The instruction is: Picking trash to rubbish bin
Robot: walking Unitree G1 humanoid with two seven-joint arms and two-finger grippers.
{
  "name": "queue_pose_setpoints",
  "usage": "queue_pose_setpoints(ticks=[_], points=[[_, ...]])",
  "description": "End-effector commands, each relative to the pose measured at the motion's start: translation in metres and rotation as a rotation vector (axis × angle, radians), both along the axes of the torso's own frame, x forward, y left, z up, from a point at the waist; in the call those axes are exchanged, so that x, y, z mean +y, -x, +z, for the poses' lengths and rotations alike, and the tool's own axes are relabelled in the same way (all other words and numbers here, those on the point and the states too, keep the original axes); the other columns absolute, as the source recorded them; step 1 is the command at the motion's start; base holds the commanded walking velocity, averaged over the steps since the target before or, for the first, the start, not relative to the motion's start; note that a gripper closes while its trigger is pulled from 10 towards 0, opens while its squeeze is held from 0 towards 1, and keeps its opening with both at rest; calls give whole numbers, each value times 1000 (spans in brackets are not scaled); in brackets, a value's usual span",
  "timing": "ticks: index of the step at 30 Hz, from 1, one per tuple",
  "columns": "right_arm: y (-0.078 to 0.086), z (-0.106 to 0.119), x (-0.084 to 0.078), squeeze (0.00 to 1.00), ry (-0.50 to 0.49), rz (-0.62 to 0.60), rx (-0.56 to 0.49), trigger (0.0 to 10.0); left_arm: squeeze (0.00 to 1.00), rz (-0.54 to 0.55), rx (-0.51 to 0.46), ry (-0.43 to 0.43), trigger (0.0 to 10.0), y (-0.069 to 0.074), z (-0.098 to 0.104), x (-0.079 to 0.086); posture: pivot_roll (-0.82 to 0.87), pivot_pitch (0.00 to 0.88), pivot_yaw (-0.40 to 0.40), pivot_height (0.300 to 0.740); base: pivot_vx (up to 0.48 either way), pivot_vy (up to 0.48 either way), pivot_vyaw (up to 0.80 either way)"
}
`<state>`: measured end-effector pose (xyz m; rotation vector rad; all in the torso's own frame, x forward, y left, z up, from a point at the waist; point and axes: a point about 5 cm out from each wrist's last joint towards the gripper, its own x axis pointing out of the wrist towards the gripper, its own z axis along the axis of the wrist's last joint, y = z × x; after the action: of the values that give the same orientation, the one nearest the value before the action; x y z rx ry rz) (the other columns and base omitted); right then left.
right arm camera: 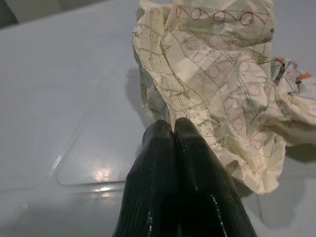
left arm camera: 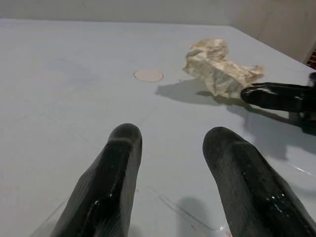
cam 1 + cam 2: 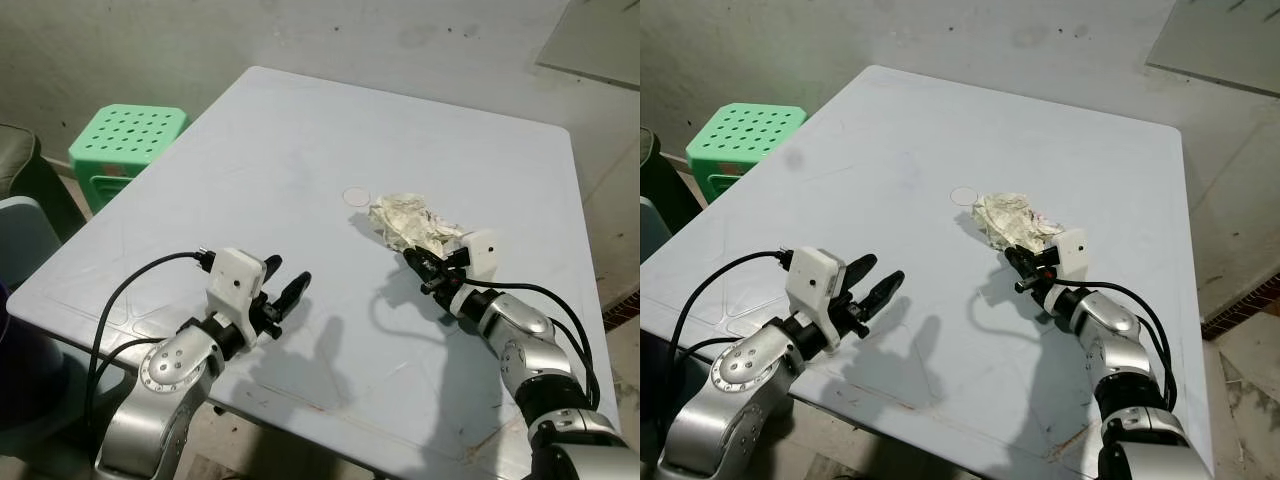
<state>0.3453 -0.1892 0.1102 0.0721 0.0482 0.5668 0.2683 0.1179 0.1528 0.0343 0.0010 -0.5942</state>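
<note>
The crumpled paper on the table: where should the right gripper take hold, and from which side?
Probably the raised near edge of the crumpled paper, approached low from the robot's side. That fold stands off the table, so fingers could close across it. The right gripper sits there, fingers together at that edge; paper is pinched between them.

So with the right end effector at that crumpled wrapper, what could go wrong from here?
1. The right end effector is shut at the near edge of the crumpled wrapper. Paper is pinched there, so a lift could tear a thin fold.
2. The wrapper is held by the fingertips just off the table, so a quick move could shake it loose.
3. The left end effector hovers open nearby, so a sideways swing could cross it.
</note>
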Motion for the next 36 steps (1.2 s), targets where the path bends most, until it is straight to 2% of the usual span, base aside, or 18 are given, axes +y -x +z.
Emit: queue_pose_setpoints(ticks=[1,7,10,11,12,13,14,16,19,22,26,29,33,36], points=[[0,9,-6,0,-30,-36,-46,0,0,20,-14,-5,10000,-5,1,2,27,75,-48,740,0,0,0],[1,19,-10,0,-55,-85,-104,0,0,41,-33,5,10000,-18,3,4,10,42,-44,740,0,0,0],[3,30,-16,0,-56,-165,-145,0,0,81,-58,8,10000,-30,8,9,0,20,-42,740,0,0,0],[3,31,-18,0,-45,-184,-157,4980,0,88,-58,15,10000,-32,8,10,-5,9,-42,740,0,0,0],[3,32,-19,0,-38,-197,-165,4980,0,93,-58,20,10000,-35,9,10,-7,3,-42,740,0,0,0],[4,34,-21,0,-37,-235,-177,10000,0,115,-63,24,10000,-39,10,13,-7,3,-42,740,0,0,0],[4,34,-21,0,-37,-235,-177,10000,0,115,-63,24,10000,-39,10,13,-7,3,-42,740,0,0,0],[6,37,-25,0,-31,-329,-209,10000,0,182,-71,19,10000,-54,11,20,-22,0,-37,740,0,0,0],[8,40,-25,0,-38,-366,-226,10000,0,211,-94,11,10000,-59,13,22,-27,0,-36,740,0,0,0],[14,46,-24,0,-32,-425,-270,10000,0,245,-114,44,10000,-65,16,24,-30,0,-35,740,0,0,0],[22,48,-19,0,-18,-454,-317,10000,0,272,-119,64,10000,-66,14,23,-33,0,-32,740,0,0,0],[26,46,-17,0,-8,-488,-310,10000,0,290,-111,85,10000,-66,12,22,-35,0,-28,740,0,0,0],[39,45,-11,0,24,-560,-333,10000,0,298,-111,111,10000,-61,5,21,-37,0,-30,740,0,0,0],[50,42,-4,0,29,-570,-334,10000,0,322,-105,127,10000,-57,0,25,-39,0,-29,740,0,0,0]])
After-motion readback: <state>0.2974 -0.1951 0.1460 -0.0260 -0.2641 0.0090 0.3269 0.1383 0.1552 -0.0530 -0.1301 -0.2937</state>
